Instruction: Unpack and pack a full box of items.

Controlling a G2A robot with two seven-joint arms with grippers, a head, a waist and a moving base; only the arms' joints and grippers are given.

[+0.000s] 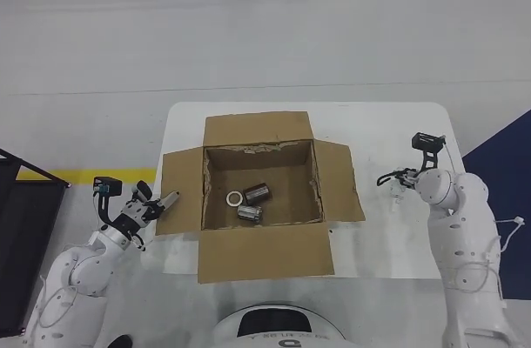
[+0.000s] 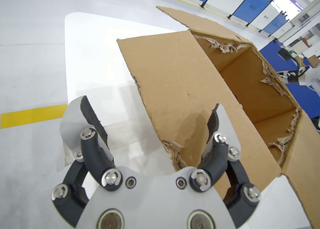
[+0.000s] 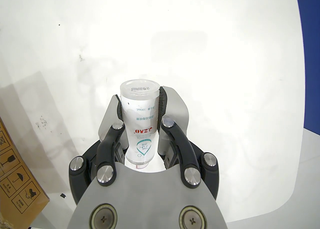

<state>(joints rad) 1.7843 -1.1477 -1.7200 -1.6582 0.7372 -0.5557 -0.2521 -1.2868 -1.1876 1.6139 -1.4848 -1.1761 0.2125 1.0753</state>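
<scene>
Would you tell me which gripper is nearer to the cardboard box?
Left. The left gripper is at a side flap of the cardboard box; the right gripper, holding a bottle, sits apart.

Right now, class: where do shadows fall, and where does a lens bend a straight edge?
Top view: the box is darker inside than on its flaps. Left wrist view: the left gripper throws a soft shadow on the near flap. Right wrist view: a faint grey patch lies on the table beyond the bottle in the right gripper; the table edge bows, likely lens bend.
</scene>
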